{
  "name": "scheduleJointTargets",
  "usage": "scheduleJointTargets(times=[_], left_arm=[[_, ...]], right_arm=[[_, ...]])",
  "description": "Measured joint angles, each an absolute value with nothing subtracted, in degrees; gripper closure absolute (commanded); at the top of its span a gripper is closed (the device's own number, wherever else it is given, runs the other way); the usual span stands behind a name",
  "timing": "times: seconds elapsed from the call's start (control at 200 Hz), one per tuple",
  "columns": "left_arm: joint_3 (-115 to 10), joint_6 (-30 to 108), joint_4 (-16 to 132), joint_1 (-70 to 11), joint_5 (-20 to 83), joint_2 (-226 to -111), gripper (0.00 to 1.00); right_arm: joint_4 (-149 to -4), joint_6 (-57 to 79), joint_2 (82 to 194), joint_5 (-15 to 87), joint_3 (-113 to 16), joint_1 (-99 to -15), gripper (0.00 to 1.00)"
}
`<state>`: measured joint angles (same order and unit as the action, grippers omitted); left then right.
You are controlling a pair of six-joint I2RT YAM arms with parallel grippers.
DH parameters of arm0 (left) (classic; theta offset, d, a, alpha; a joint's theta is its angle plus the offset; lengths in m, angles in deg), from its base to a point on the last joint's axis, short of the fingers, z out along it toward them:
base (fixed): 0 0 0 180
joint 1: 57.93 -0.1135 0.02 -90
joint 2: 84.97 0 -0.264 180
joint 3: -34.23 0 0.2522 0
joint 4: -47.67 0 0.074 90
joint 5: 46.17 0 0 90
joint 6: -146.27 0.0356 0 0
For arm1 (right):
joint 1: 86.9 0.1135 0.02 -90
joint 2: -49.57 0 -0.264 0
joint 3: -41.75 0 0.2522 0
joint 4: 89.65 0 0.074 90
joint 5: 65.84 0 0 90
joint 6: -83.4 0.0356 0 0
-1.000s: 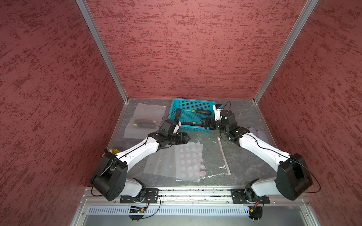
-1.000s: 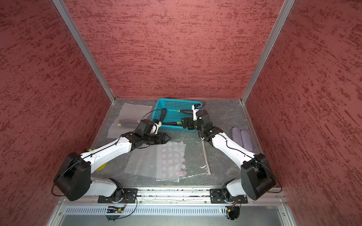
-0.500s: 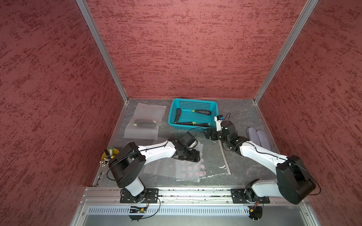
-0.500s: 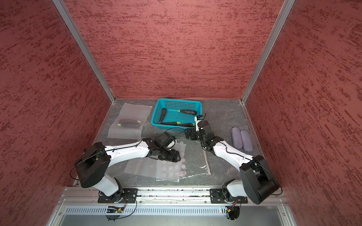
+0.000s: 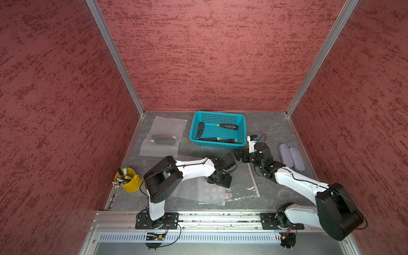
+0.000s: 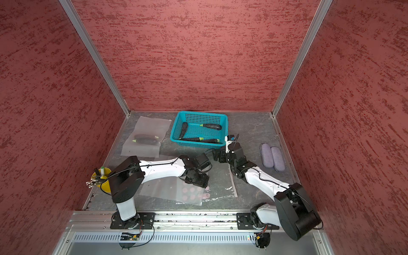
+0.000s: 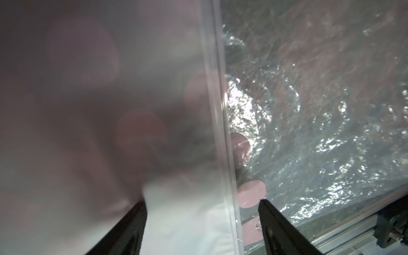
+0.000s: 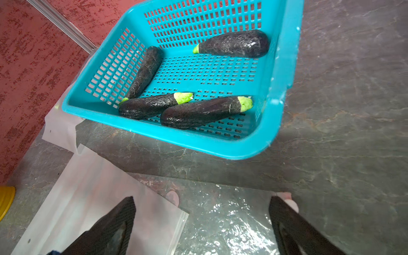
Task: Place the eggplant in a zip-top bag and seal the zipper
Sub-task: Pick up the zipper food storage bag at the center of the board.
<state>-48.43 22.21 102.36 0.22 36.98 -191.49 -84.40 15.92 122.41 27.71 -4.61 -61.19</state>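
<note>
Plastic zip-top bag lay flat, empty, on bench; left hand, jaws apart, straddled zipper edge. Eggplants lay in teal basket. Right hand, jaws apart, empty, hovered beside basket. Judged step: opening bag mouth. Next move called for pinching one lip only.

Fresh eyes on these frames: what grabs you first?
The teal basket at the back of the table, holding four dark eggplants. Then the white left arm and right arm converging mid-table, jaws open, over flat plastic bags with pink dots. A frosted bag holding eggplant lies back-left.
</note>
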Motion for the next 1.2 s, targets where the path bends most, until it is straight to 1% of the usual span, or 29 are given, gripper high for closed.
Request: scheduleJointTargets(times=[0.07, 0.245, 0.371, 0.521, 0.666, 0.741, 0.817, 0.882, 1.077, 1.202], left_arm=[[-50.4, 22.1, 104.2, 0.7, 38.0, -193.0, 0.23], [-50.9, 21.9, 105.4, 0.5, 39.0, -193.8, 0.34], [-48.0, 21.1, 102.9, -1.4, 37.0, -192.0, 0.41], [-46.0, 20.7, 101.1, -3.6, 34.0, -190.8, 0.53], [-44.5, 20.5, 99.7, -5.0, 31.9, -190.2, 0.59], [-44.1, 20.5, 99.4, -5.4, 31.4, -189.9, 0.57], [-44.0, 20.5, 99.3, -5.5, 31.2, -189.6, 0.47], [-44.0, 20.9, 99.5, -5.4, 31.8, -189.2, 0.43], [-42.8, 22.1, 103.6, -5.1, 41.8, -186.0, 0.31], [-41.8, 23.4, 104.4, -5.9, 45.2, -183.4, 0.29]], right_arm=[[-84.9, 15.9, 122.4, 27.8, -4.2, -62.0, 0.05], [-86.0, 15.9, 121.9, 28.3, -3.3, -63.5, 0.06], [-86.8, 15.9, 121.8, 29.1, -2.9, -64.1, 0.06], [-87.6, 15.9, 121.8, 30.2, -2.9, -64.6, 0.06], [-88.2, 15.9, 121.9, 30.7, -2.9, -65.0, 0.07], [-88.4, 15.9, 122.2, 31.0, -2.9, -65.1, 0.07], [-88.5, 15.9, 122.8, 31.5, -2.9, -65.1, 0.06], [-88.5, 15.9, 123.2, 31.8, -2.9, -65.2, 0.06], [-89.3, 15.9, 124.5, 32.6, -2.9, -65.4, 0.06], [-89.9, 15.9, 125.3, 33.1, -2.9, -65.4, 0.05]])
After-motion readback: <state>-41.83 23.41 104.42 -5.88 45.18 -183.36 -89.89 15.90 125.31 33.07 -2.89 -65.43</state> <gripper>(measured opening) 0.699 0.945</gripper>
